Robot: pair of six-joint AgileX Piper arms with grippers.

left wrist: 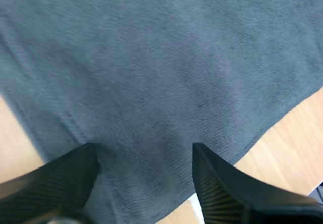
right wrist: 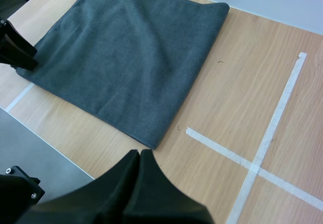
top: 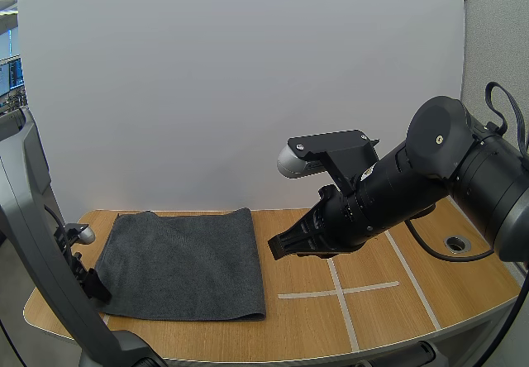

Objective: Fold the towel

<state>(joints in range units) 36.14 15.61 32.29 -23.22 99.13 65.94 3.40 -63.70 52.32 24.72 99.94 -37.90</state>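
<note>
- Lying flat, the towel (top: pixel 182 259) looks near-square, edges parallel to the table's (top: pixel 314 326) front
- Left gripper (left wrist: pixel 144 148) spread over its corner
- Right gripper (right wrist: pixel 140 154) pressed together beside it

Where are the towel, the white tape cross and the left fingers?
towel (top: pixel 182 259): high view, middle of the grey cloth.
tape cross (top: pixel 338 290): high view, where the two strips meet.
left fingers (left wrist: pixel 222 188): left wrist view, on one open finger over the towel.

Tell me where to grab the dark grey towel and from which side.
I'd pinch the dark grey cloth towel at its near left corner from above: it lies flat on the wooden table, so only edges lift, and the open left gripper hovers there.
</note>
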